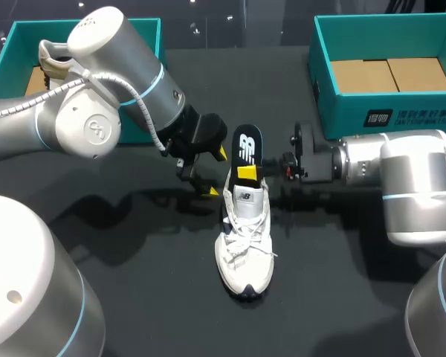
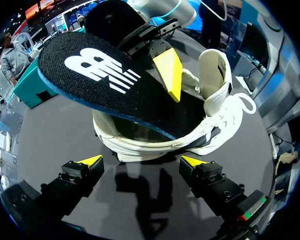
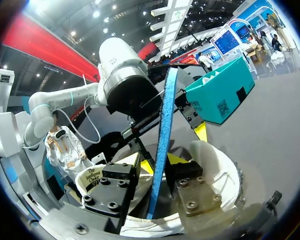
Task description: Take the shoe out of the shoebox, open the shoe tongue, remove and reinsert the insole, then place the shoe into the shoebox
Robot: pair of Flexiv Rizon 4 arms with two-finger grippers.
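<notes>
Shoe [image 1: 245,245] on table [image 1: 134,297], insole [image 1: 247,145] partly inside

The white sneaker [image 1: 244,245] with a dark sole stands upright near the middle of the black table [image 1: 156,297], its toe toward the near edge. Its insole [image 1: 247,145] (black on top, blue underneath) sticks out tilted from the heel opening. One teal shoebox [image 1: 342,111] stands open at the far right corner, a second shoebox [image 1: 18,37] at the far left corner.
</notes>
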